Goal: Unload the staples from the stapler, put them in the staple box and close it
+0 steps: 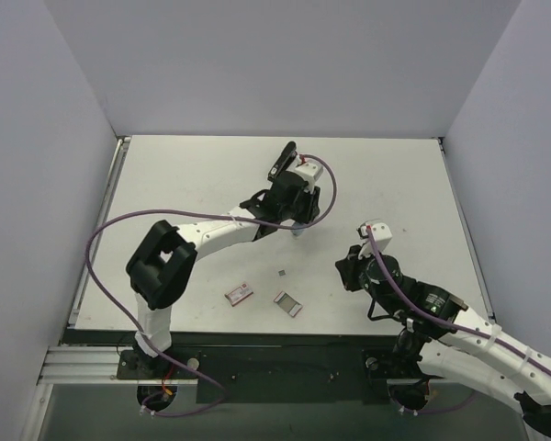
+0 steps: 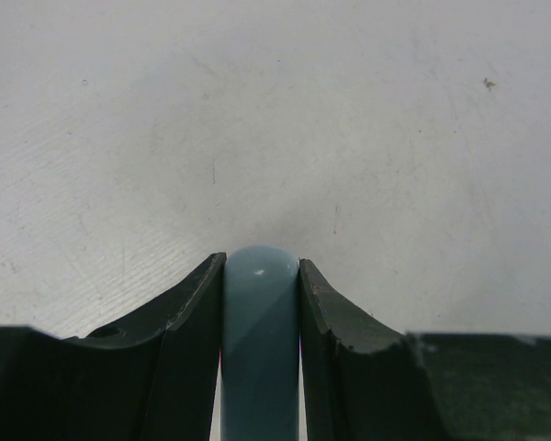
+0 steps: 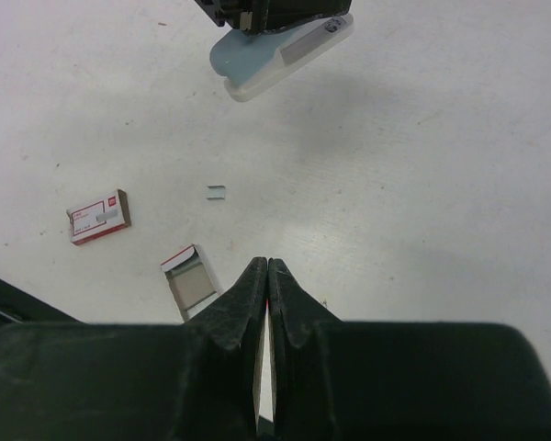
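staples [image 1: 284,272] on table [image 1: 184,175], taken as reference, stapler [image 1: 282,163] behind them, clamped in left gripper [image 2: 261,276], closed box [image 1: 240,293] in front and left, open box tray [image 1: 287,303] just in front, both on table, right gripper [image 1: 349,268] to the right, apart

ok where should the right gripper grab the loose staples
Probably pinch the staple strip across its narrow width, coming straight down from above: it lies flat on the table with nothing beside it. The right gripper is shut; open it first.
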{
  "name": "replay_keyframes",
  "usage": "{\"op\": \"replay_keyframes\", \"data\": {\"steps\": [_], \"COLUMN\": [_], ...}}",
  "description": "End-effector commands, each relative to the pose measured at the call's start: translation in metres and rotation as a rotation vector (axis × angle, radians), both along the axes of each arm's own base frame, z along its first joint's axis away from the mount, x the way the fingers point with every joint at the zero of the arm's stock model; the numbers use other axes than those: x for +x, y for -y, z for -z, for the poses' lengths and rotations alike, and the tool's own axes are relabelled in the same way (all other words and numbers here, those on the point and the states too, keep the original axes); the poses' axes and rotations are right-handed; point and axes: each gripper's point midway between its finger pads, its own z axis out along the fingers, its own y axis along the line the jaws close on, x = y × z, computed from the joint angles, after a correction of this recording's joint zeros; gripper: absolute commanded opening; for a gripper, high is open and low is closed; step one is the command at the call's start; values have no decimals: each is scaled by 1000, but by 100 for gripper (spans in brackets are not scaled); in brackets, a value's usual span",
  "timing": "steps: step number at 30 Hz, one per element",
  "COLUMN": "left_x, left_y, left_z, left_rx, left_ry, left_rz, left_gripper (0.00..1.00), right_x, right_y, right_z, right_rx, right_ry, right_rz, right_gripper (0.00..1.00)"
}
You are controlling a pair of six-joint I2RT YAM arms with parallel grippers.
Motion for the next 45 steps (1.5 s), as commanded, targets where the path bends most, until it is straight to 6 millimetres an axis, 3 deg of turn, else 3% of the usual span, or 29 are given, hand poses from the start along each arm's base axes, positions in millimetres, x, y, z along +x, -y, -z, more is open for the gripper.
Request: {"op": "replay_keyframes", "data": {"steps": [1, 8, 16, 27, 38, 45], "left_x": [26, 26, 30, 14, 2, -2], "left_y": [33, 70, 88, 102, 105, 105], "left_z": [-31, -10, 22, 56, 66, 61], "left_rx": [-119, -116, -63, -33, -20, -33], "left_ry": [84, 80, 101, 104, 112, 122], "left_rz": [8, 35, 11, 35, 61, 79], "left_gripper": [0, 0, 1, 19, 39, 48], "right_x": [2, 0, -1, -6, -9, -11], "right_y": [15, 20, 22, 27, 31, 32], "right_z": [6, 14, 16, 19, 20, 18], "right_rx": [10, 11, 19, 14, 20, 28], "right_ry": [-8, -24, -28, -37, -44, -46], "right_rz": [87, 106, 116, 113, 120, 120], "right_gripper": [0, 0, 0, 0, 0, 4]}}
